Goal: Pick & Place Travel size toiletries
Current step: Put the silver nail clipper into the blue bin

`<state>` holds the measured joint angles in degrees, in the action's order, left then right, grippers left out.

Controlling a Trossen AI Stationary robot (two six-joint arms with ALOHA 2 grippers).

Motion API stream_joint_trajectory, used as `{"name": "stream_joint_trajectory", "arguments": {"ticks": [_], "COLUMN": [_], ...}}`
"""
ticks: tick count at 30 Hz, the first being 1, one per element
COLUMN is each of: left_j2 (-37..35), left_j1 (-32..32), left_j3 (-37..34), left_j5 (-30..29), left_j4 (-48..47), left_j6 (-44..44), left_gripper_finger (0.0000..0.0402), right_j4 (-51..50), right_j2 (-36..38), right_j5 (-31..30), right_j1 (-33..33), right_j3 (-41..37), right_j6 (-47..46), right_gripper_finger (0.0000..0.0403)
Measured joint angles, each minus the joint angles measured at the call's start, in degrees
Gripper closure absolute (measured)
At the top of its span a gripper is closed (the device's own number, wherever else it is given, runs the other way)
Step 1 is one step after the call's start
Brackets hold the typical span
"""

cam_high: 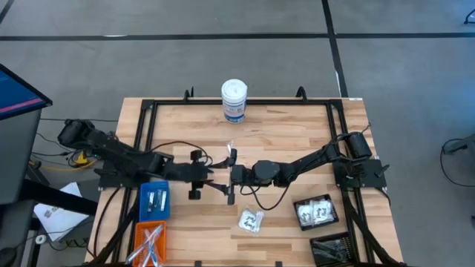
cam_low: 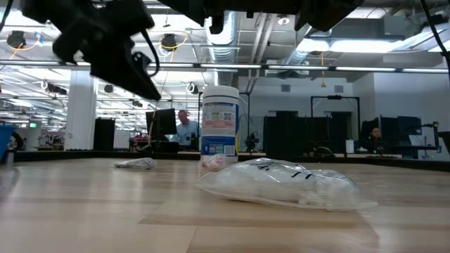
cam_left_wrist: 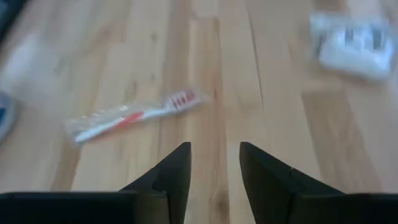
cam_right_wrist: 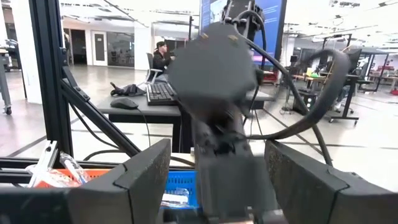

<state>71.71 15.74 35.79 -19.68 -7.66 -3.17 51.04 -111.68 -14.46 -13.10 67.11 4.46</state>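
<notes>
Toothbrush [cam_left_wrist: 134, 114] one; packets [cam_high: 251, 220] two loose.

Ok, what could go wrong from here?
The right gripper and left gripper sit nose to nose over mid-table, both open; if either advances, they could collide. The toothbrush lies off to one side of the left gripper's line, so a descent here would likely miss it.

arms [cam_high: 133, 159]: dark, six-joint — black looped cables | end effector [cam_left_wrist: 214, 171]: matte black wedge fingers
</notes>
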Motion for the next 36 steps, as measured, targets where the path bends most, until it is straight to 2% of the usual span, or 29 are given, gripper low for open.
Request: {"name": "stream_joint_trajectory", "arguments": {"ticks": [3,6,15,19,22,27,30,36], "left_j2": [2.77,5.73,9.5,9.17,9.2,9.2,9.2,9.2], "left_j1": [-2.74,-4.12,-4.93,-4.93,-5.32,-7.33,-9.2,-10.94], "left_j3": [0.0,0.02,0.04,0.04,-0.16,-1.58,-3.03,-6.03], "left_j5": [4.59,6.63,5.55,0.76,-2.43,1.02,4.46,4.68], "left_j4": [-0.06,-0.09,-3.83,-8.81,-8.61,-7.28,-6.69,1.25], "left_j6": [4.89,6.27,6.11,5.49,5.46,5.38,4.09,6.3], "left_gripper_finger": [0.0281,0.0287,0.0286,0.0286,0.0286,0.0285,0.0274,0.0222], "right_j4": [-0.34,-1.09,-1.2,-1.3,-1.3,-1.29,-1.29,-1.3], "right_j2": [0.0,0.0,0.0,0.0,0.0,0.0,0.0,0.0], "right_j5": [0.0,0.0,0.0,0.0,0.0,0.0,-0.01,0.0], "right_j1": [0.0,0.0,-0.04,0.0,0.0,0.0,0.0,0.0], "right_j3": [0.0,0.0,0.0,0.0,0.0,0.0,0.0,0.0], "right_j6": [-0.01,-0.01,-0.01,-0.01,-0.01,-0.03,-0.51,-0.64], "right_gripper_finger": [0.0148,0.0148,0.0148,0.0148,0.0148,0.0148,0.0148,0.0148]}}
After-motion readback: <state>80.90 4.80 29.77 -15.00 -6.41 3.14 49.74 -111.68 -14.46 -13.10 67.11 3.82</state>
